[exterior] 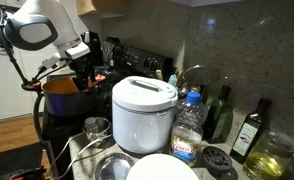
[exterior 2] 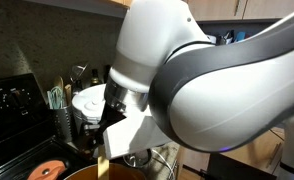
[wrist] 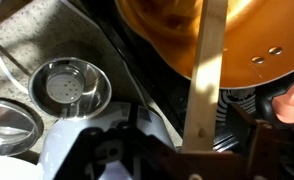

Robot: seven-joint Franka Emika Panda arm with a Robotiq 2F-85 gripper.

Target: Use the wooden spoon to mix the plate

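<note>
Wrist view, speckled counter [wrist: 22, 35], stove [wrist: 147, 85], wooden spoon [wrist: 205, 80]

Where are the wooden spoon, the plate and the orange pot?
wooden spoon [wrist: 206, 75], wrist view, middle of handle.
plate [exterior: 163, 167], in an exterior view, bare white top.
orange pot [exterior: 60, 100], in an exterior view, side wall.

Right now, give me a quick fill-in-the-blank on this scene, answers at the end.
1. The spoon is made of ___.
2. The end effector holds the spoon so that it reaches the ___ pot.
3. In an exterior view the rice cooker and the plate are both ___.
Missing words: wood; orange; white.
</note>
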